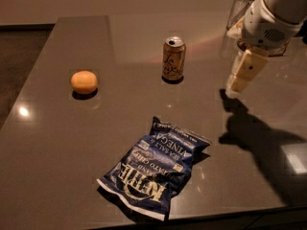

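The soda can (173, 58) stands upright on the dark table (67, 143), a little behind its middle. The gripper (234, 88) hangs to the right of the can, clearly apart from it, pointing down and low over the table surface; it is open. Behind the gripper, at the far right of the table, stands a clear glass (241, 4), partly covered by the white arm. In front of the can a blue chip bag (153, 174) lies flat near the front edge. An orange fruit (84, 81) rests well apart on the left side.
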`<state>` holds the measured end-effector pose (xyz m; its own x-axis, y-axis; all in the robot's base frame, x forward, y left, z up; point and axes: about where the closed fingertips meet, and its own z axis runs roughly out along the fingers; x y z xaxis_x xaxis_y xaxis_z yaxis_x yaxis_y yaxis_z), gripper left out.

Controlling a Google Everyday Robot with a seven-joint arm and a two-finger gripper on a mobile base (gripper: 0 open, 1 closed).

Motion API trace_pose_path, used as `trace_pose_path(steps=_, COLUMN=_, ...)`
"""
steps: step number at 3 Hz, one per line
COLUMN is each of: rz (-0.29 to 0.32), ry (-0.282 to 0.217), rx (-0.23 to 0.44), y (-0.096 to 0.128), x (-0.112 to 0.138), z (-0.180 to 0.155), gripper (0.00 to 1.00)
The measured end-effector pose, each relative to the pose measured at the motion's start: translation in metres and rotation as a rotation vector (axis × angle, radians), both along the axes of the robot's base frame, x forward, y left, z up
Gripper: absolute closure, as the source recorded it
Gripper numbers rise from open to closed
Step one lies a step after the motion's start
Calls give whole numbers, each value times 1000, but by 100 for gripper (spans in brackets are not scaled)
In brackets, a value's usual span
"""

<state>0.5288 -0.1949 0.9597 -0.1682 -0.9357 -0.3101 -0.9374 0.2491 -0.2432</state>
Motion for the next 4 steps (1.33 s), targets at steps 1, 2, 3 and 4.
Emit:
trace_pose_path(steps=1, rz=0, ry=-7, rx=47, y=8, x=23, z=-3, gripper=0)
trace_pose_path(steps=2, rz=34, ry=-5, rx=127, y=39, x=39, z=-3, gripper=0)
trace_pose_path(steps=3, rz=76, ry=-27, rx=202, y=77, x=53, z=12, gripper=0)
trace_pose_path(steps=4, rz=111, ry=-44, rx=235, y=113, x=65, z=26, gripper=0)
